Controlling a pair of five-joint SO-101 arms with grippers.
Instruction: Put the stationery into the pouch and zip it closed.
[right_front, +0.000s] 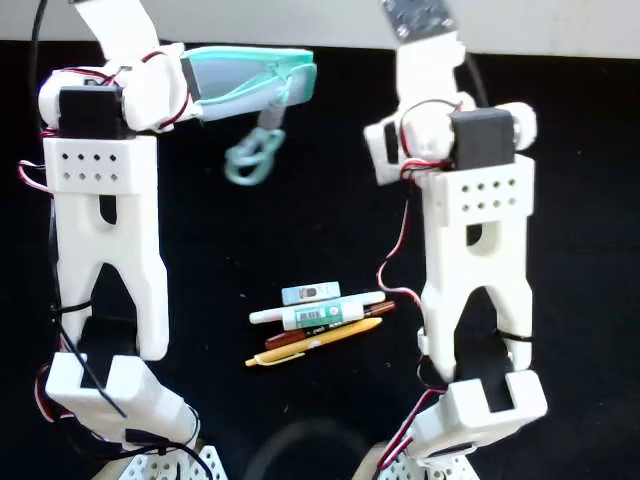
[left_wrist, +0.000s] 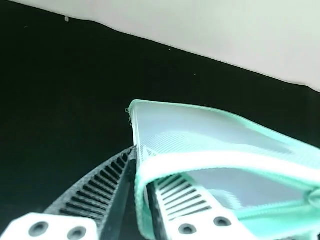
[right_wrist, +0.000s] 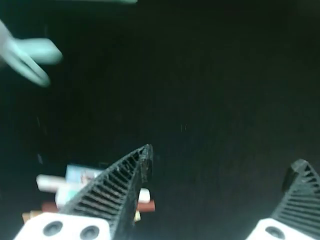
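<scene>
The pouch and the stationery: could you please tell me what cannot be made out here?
- pouch: whether its zip is open; high view, the left arm covers one end; left wrist view, the edge cuts it off.
- stationery: the exact count; high view, pieces overlap and are small; right wrist view, a finger of the right gripper hides part.

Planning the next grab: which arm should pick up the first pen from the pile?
Right, most likely. The right gripper is open and empty, with the stationery pile in its wrist view; the left gripper is shut on the pouch.
</scene>
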